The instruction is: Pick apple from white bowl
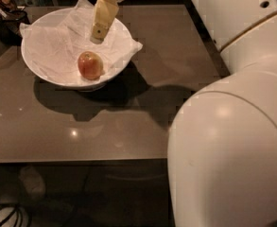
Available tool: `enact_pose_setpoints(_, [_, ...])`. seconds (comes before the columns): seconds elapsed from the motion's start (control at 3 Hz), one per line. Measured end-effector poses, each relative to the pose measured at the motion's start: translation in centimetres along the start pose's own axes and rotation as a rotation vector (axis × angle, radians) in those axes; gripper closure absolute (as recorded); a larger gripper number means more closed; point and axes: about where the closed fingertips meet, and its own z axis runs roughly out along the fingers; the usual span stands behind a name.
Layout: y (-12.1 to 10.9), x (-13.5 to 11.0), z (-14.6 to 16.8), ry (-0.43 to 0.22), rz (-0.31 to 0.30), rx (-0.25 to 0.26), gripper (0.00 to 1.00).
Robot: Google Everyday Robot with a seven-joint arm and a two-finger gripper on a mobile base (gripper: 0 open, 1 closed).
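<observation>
Overhead, tool [98, 35] hangs above white bowl [39, 69] on glossy brown table [128, 131].

Tool [98, 32] hangs over the back of the white bowl [39, 74]; its wrist is cut off by the top edge. It hides a strip of the crinkled paper [57, 41] behind it. The arm [232, 150] covers the desk's [128, 126] right front corner and runs out of frame right and bottom. Dark clutter [5, 8] top left is cropped and too dim to identify. Pale blob [31, 181] under the desk is blurred. Cables [3, 216] are clipped at the bottom-left corner.
</observation>
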Motion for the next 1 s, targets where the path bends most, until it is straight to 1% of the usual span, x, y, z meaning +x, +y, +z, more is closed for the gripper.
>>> enact_pose_setpoints(0.33, [-0.4,-1.0,1.3,0.007,-0.011,-0.015,0.22])
enact_pose_setpoints(0.67, [-1.3,-1.7,2.5,0.018,0.000,-0.017,0.25])
enact_pose_setpoints(1.0, [-2.1,-1.7,3.9,0.036,0.021,-0.023,0.24])
